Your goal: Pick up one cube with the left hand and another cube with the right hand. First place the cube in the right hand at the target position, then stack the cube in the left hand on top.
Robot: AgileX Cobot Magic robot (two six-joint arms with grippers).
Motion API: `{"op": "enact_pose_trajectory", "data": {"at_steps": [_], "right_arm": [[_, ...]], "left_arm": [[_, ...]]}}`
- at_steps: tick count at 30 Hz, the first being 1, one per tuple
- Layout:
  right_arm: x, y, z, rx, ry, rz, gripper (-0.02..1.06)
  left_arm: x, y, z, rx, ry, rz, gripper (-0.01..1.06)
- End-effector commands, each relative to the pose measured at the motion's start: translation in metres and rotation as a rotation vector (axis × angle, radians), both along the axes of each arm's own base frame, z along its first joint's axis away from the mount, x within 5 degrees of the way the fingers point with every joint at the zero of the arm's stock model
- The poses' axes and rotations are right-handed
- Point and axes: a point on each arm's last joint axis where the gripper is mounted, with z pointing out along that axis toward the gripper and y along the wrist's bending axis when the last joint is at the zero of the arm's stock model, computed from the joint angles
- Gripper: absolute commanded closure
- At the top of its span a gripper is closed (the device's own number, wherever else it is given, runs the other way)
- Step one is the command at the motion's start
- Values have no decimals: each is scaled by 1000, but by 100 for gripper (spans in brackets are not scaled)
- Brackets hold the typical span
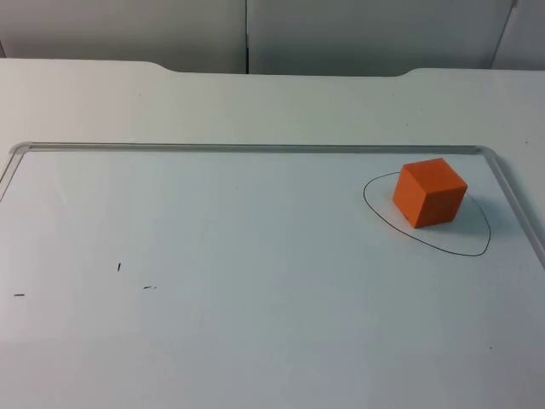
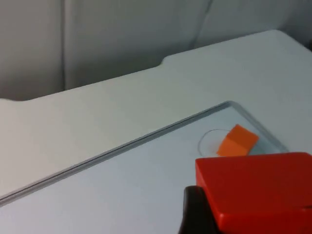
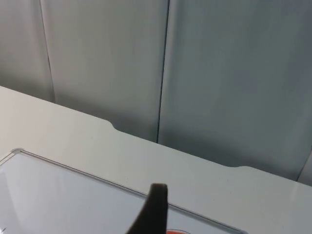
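An orange cube (image 1: 430, 192) rests on the whiteboard at the right, inside a thin black drawn oval (image 1: 464, 249). In the left wrist view my left gripper (image 2: 253, 207) is shut on a red cube (image 2: 256, 190), held above the board. From there the orange cube (image 2: 237, 141) lies farther off, near the board's corner. My right gripper (image 3: 156, 214) is raised above the board's far edge and faces the grey wall. A sliver of orange (image 3: 173, 232) shows just beside it.
The whiteboard has a metal rim (image 1: 255, 147) along its far and right sides. A few short pen marks (image 1: 119, 267) sit at the board's left. Beyond the rim the white table (image 1: 272, 106) runs to the grey partition wall (image 1: 247, 34).
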Motion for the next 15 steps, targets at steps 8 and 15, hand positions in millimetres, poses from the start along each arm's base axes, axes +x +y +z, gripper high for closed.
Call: {"op": "enact_pose_trajectory", "data": {"at_steps": [8, 15], "right_arm": [[-6, -1, -4, -4, -4, 8, 23], [-6, -2, -3, -5, -14, 6, 23]], "left_arm": [[67, -40, -36, -129, -60, -186, 105], [93, -78, -75, -23, -92, -297, 105]]}}
